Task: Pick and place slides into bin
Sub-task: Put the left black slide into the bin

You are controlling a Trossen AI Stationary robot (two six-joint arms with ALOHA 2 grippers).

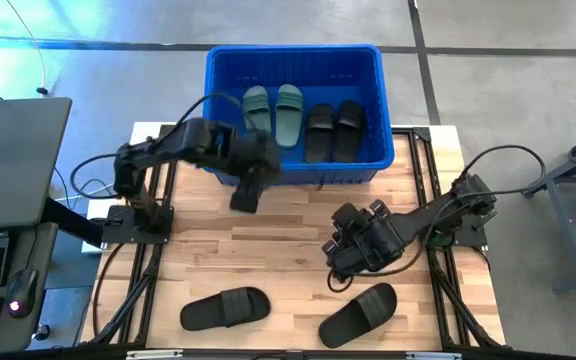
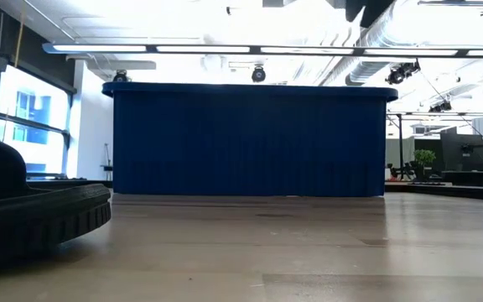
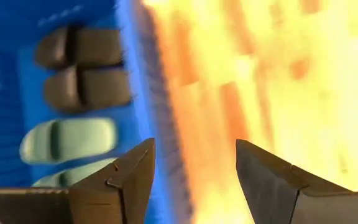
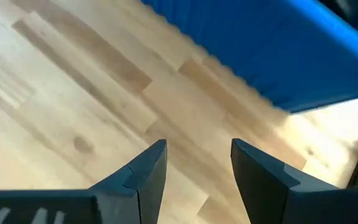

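Four slides [image 1: 303, 122] already lie in the bin [image 1: 223, 150]; two black slides [image 1: 226, 308] wait on the surface [image 1: 278, 250]. The left gripper [image 1: 245, 195] hangs part open and empty at the bin's near wall. The right gripper [image 1: 340, 265], also part open and empty, hangs well above bare table between the bin and the slides, not yet placed to grasp one.

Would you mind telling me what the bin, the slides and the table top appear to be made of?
The bin looks like glossy bright blue moulded plastic, with ribbed walls. The slides seem matte rubber or foam, since they show no sheen. The table top looks like pale jointed wood, with visible grain and staves.
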